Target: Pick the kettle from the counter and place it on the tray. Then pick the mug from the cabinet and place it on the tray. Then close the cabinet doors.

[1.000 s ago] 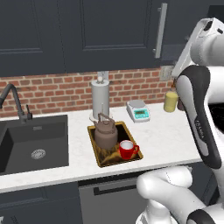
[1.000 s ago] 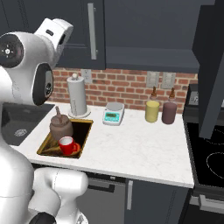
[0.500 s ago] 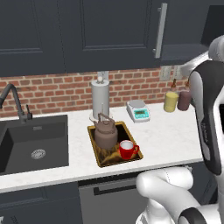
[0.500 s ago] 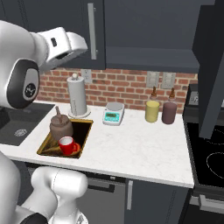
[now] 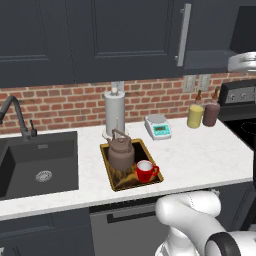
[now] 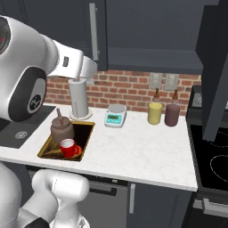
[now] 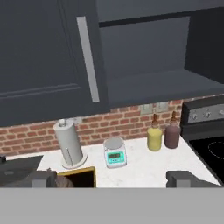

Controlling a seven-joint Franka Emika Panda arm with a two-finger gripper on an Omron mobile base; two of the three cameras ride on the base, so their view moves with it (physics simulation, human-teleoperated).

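The brownish-grey kettle (image 5: 121,153) (image 6: 61,128) and the red mug (image 5: 145,171) (image 6: 69,148) both stand on the dark, gold-rimmed tray (image 5: 109,170) (image 6: 86,136) on the white counter (image 5: 200,155). My gripper (image 7: 107,178) is open, its fingertips (image 7: 27,176) wide apart with nothing between them. It hovers above the counter, facing the upper cabinet (image 7: 148,57). The left cabinet door (image 7: 48,61) with its silver bar handle (image 7: 88,59) looks shut. The right door (image 7: 206,41) (image 6: 216,67) stands swung open, and the shelf inside is bare. One corner of the tray (image 7: 82,176) peeks in low in the hand view.
A tall paper towel cylinder (image 7: 70,144), a small scale (image 7: 114,153), a yellow bottle (image 7: 154,136) and a brown bottle (image 7: 172,134) line the brick wall. The dark sink (image 5: 37,160) lies left of the tray, the stove (image 6: 213,156) to the right.
My arm has swung right, out of the left base view, and reaches forward toward the cabinet in the right base view. Kettle, mug and tray have stayed put; the gripper stays open.
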